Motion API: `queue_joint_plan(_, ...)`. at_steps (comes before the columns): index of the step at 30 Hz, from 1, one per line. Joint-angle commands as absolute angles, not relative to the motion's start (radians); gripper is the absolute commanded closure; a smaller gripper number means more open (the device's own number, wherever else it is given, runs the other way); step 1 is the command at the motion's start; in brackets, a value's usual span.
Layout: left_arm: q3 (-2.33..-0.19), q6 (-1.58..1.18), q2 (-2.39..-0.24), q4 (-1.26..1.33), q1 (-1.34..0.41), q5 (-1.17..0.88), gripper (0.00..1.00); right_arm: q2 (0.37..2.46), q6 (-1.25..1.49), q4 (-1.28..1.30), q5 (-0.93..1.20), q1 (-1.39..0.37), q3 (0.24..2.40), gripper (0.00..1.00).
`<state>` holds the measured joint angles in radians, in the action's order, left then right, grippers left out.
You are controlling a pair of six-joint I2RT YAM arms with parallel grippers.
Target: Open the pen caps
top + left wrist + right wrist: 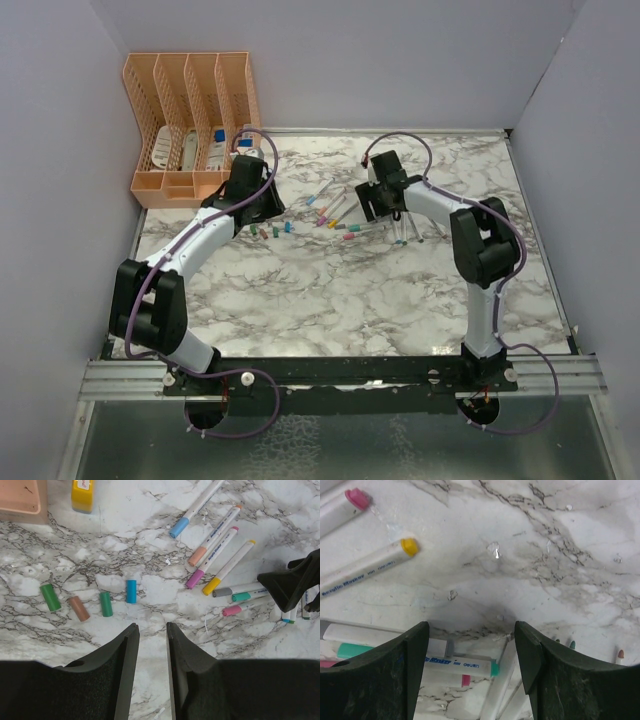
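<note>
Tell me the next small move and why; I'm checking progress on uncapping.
Probably lower the open right gripper onto the teal-capped pen beside it and close on its barrel: four caps lie loose, but that pen is still capped.

Four loose pen caps are lying in one row: two green, one brown, one blue. Seven capped markers are lying beside them, one each capped blue, orange, magenta, yellow, grey, teal and pink. Further uncapped barrels are showing too little to count. One yellow bottle and one four-slot orange organizer are standing behind.
</note>
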<state>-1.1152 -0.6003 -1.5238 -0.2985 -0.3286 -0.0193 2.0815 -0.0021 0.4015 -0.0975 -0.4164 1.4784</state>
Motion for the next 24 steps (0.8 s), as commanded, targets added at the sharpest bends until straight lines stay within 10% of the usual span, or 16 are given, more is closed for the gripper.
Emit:
queue_joint_plan(1,-1.096,-0.612,-1.482,-0.270,-0.330,-0.042,0.68,2.032,-0.001,0.481,-0.167,-0.443,1.409,0.31)
queue_joint_plan(24,-1.050,-0.612,-1.453,-0.253,-0.329,-0.051,0.68,1.889,0.103,0.562,-0.123,-0.653,1.246,0.31)
